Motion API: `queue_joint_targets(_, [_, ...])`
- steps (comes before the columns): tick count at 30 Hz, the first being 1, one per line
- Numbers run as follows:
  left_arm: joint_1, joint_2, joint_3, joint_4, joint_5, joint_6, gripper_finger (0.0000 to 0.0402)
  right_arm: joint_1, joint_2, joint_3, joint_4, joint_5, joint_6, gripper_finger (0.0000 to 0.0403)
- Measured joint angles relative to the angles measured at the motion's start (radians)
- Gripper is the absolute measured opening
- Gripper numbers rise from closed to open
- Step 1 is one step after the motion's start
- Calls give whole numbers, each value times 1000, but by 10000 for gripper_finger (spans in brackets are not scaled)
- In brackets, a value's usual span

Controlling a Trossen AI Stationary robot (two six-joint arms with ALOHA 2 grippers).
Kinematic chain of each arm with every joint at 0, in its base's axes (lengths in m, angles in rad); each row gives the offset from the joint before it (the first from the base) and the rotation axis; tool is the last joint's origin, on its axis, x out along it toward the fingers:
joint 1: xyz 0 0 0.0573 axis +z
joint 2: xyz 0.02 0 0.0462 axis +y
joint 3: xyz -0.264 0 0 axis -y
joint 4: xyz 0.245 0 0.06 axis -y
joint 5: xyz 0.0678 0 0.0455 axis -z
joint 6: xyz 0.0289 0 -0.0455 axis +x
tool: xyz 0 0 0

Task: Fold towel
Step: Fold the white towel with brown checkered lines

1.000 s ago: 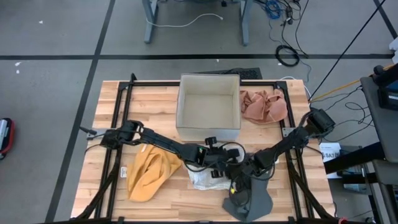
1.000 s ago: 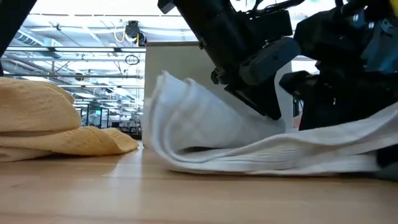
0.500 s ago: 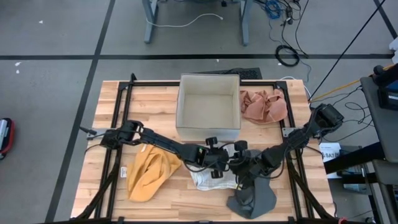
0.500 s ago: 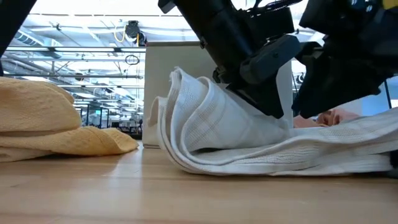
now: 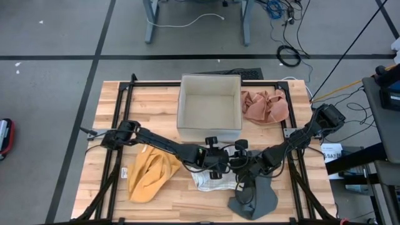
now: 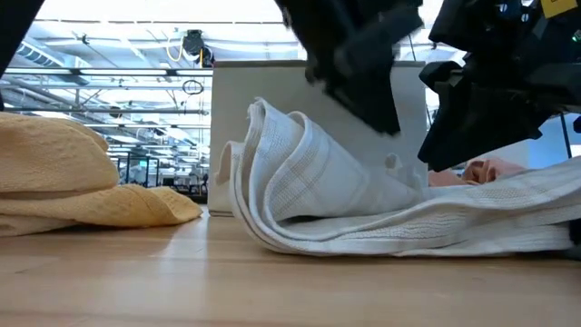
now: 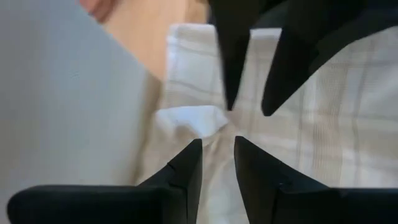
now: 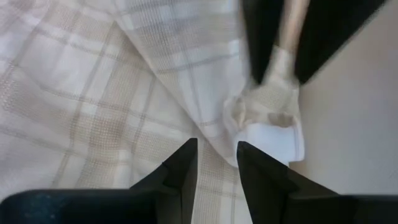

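Your white towel (image 6: pixel 363 213) is only half folded; left gripper (image 7: pixel 217 163) and right gripper (image 8: pixel 216 163) are both empty just above it, one fold left

No legible text, label, brand, number or sign appeared in any view. A white tag (image 5: pixel 330 150) at the right edge of the wooden surface (image 5: pixel 156 100) carried dark print too small to be read, and the yellow patch (image 6: pixel 556 5) on an arm in the low view showed nothing readable.
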Motion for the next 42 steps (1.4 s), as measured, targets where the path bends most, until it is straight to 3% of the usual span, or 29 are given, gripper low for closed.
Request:
queue_joint_targets(6, [-68,-45,66,-276,-85,-77,99,6,0,1,35,-1,-14,114])
queue_joint_targets(15, [-238,-58,66,-564,-82,-433,99,18,0,1,61,-10,-47,141])
queue_joint_targets(23, [-380,-58,51,-510,-105,-758,112,21,0,1,67,-10,-96,164])
queue_joint_targets(33, [-435,-58,-64,-438,-117,-1153,223,21,0,1,69,-10,-108,163])
queue_joint_targets(39, [-440,-57,-239,-175,-144,-1285,258,36,0,1,71,-38,-108,163])
queue_joint_targets(42, [-448,-57,-312,-45,-217,-1306,263,42,0,1,71,-40,-103,163])
